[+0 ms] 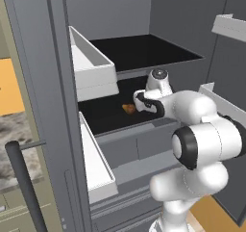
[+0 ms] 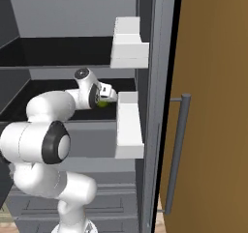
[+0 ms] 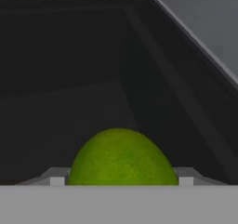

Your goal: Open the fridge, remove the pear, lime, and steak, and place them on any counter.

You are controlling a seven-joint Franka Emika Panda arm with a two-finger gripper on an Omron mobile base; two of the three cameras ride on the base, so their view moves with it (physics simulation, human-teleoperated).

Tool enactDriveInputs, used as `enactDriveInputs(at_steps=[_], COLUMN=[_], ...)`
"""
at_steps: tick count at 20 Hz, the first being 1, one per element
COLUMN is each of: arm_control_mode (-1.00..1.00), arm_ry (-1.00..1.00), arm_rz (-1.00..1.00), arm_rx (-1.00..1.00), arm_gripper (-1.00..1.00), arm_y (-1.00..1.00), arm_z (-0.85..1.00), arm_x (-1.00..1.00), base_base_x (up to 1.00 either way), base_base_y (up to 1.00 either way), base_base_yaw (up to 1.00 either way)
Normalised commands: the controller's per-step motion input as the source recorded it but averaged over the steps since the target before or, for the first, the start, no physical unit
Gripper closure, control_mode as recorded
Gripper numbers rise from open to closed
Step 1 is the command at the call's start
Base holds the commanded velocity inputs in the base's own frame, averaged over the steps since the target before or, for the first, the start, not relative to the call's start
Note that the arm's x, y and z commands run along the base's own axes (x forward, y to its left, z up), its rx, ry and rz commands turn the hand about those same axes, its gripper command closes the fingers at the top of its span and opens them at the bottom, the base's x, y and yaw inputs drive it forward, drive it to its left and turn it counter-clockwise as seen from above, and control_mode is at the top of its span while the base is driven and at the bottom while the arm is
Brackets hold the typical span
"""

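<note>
A: Item one?

B: One lime (image 3: 122, 157), round, green, on the middle shelf (image 1: 115, 115) of the open fridge (image 2: 155, 82), near its right side. It sits between the tips of the end effector (image 2: 107, 99), close against the hand.

A: End effector state?

B: Cannot tell. The tips flank the lime, but contact is not visible.

A: Handling?

B: Judged light, firm, smooth-skinned, liable to roll. Best held across its widest part, squarely.

A: Other stock?

B: One small orange-brown item (image 1: 129, 108) on the same shelf, further left; too small to identify. Four white door bins (image 1: 91, 67), two per door. One arm.
</note>
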Motion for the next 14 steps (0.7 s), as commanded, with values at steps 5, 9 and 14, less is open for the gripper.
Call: enactDriveInputs(at_steps=[5, 9, 14], arm_control_mode=[-1.0, -1.0, -1.0], arm_ry=[-0.21, -0.07, 0.03], arm_rz=[0.08, 0.09, 0.07], arm_rx=[0.03, 0.02, 0.0], arm_gripper=[1.0, 1.0, 1.0], arm_y=[0.0, 0.02, 0.14], arm_z=[0.09, 0.63, 0.96], arm_x=[-1.0, -1.0, -1.0], base_base_x=[0.0, 0.0, 0.0], base_base_y=[0.0, 0.0, 0.0], base_base_yaw=[0.0, 0.0, 0.0])
